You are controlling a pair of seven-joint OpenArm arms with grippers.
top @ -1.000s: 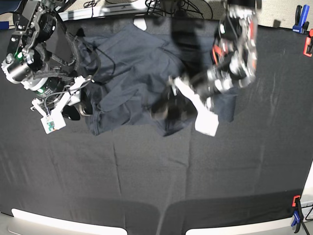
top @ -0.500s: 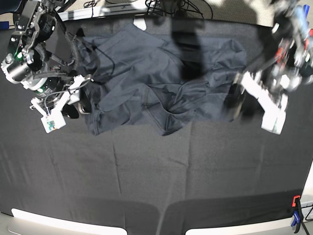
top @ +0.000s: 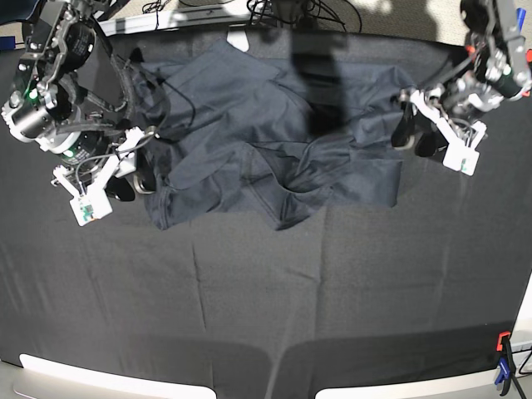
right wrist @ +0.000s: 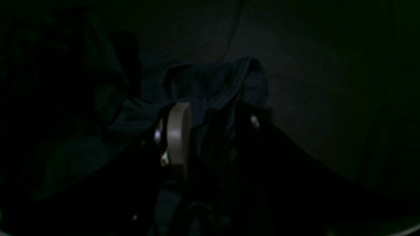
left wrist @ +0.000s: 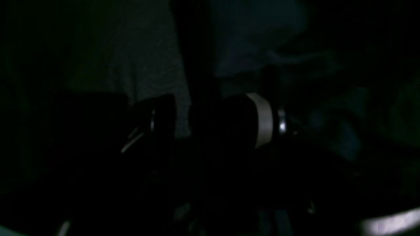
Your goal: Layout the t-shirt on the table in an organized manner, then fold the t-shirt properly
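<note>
the t-shirt (top: 266,133) lies rumpled, right jaws apart near its edge, left jaws apart beside it.

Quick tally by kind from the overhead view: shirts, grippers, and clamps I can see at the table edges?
T-shirt: 1
Grippers: 2, left gripper and right gripper
Clamps: 3, blue clamp, red clamp, corner clamp
Total: 6
</note>
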